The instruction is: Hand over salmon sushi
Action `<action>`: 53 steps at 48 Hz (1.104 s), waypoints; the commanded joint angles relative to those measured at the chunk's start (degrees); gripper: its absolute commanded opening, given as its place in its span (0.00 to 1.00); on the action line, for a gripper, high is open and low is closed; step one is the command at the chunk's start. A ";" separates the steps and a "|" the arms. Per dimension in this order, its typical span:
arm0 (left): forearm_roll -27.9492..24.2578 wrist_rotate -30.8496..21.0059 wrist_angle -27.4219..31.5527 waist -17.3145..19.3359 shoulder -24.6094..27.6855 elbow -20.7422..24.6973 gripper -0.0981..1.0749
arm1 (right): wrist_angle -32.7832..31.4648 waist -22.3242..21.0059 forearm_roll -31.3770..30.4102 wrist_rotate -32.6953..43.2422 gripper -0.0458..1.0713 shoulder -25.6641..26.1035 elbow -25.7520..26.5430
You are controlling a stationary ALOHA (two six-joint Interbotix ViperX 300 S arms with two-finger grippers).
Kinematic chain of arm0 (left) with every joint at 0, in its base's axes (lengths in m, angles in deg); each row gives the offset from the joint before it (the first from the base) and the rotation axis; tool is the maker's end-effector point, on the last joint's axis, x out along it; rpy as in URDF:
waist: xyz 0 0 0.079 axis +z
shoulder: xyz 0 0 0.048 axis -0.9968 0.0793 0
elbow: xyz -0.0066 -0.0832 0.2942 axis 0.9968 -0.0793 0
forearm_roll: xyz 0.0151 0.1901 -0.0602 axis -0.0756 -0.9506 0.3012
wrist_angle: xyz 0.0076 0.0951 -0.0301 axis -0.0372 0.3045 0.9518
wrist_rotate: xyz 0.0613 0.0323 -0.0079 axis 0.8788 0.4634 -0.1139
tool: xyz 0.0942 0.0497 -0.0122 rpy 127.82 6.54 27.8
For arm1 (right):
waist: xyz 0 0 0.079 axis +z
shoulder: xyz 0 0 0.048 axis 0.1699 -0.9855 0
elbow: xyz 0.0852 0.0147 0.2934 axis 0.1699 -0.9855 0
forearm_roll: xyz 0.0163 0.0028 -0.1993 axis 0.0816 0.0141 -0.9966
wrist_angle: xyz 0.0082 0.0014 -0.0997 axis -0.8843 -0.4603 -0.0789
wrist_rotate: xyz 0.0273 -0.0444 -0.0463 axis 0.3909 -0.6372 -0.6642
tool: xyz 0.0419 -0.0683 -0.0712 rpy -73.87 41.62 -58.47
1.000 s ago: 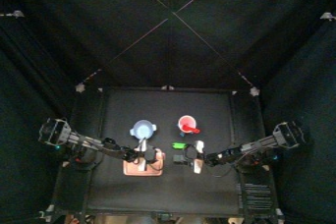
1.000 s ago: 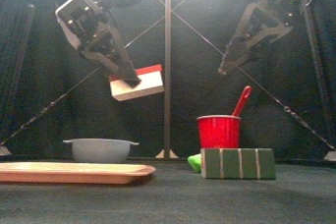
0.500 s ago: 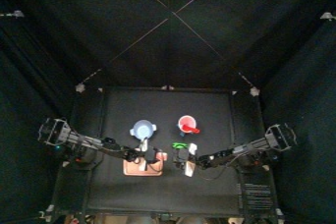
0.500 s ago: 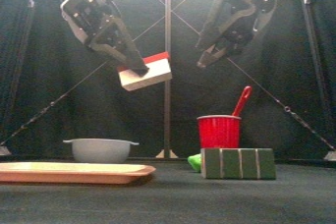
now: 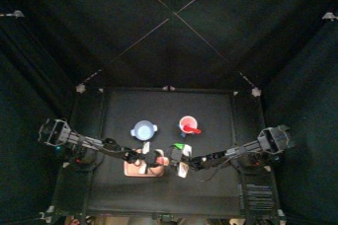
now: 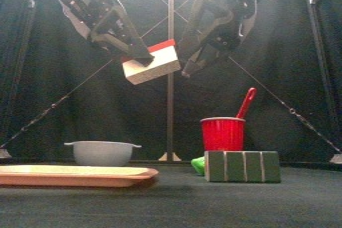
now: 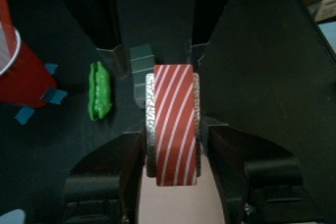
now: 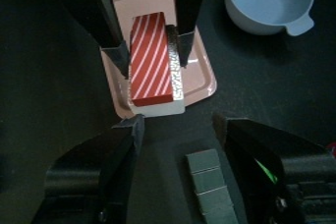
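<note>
The salmon sushi (image 6: pixel 151 63), a whitish block with a red-and-white striped top, hangs high above the table. My left gripper (image 6: pixel 135 56) is shut on it, and the jaws squeeze its long sides in the left wrist view (image 7: pixel 174 120). My right gripper (image 6: pixel 189 62) is open, close beside the sushi on its right side and apart from it. In the right wrist view the sushi (image 8: pixel 155 59) lies just ahead of my wide-open right gripper (image 8: pixel 178 130), above the pink tray (image 8: pixel 197 83). In the top view both grippers meet near the table's front middle (image 5: pixel 168 161).
A pink tray (image 6: pixel 74 175) lies at the front left, with a blue bowl (image 6: pixel 102 152) behind it. A red cup (image 6: pixel 223 133) with a red spoon stands right of the middle. A dark green block (image 6: pixel 242 166) and a small green piece (image 6: pixel 198 163) lie in front of the cup.
My right gripper has swung left and come close to the sushi. My left gripper has raised the sushi a little and carried it slightly right.
</note>
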 commanded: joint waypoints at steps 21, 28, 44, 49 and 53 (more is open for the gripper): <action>-0.18 -0.09 -0.97 1.76 0.62 0.88 0.50 | 3.08 -0.53 -0.79 -0.18 0.85 0.88 1.58; -0.18 -0.09 -1.05 2.11 0.70 0.88 0.50 | 3.08 -0.53 -0.88 -0.09 0.85 0.79 1.58; -0.18 0.00 -2.81 2.11 0.70 0.97 0.50 | 3.08 -0.79 -0.88 -0.18 0.85 0.44 1.67; -0.44 0.00 -3.34 2.11 0.62 0.88 0.50 | 3.08 -1.32 -0.88 -0.09 0.85 0.18 1.67; -0.62 0.00 -3.43 2.11 0.70 0.97 0.50 | 3.08 -1.32 -0.88 -0.35 0.84 0.00 1.67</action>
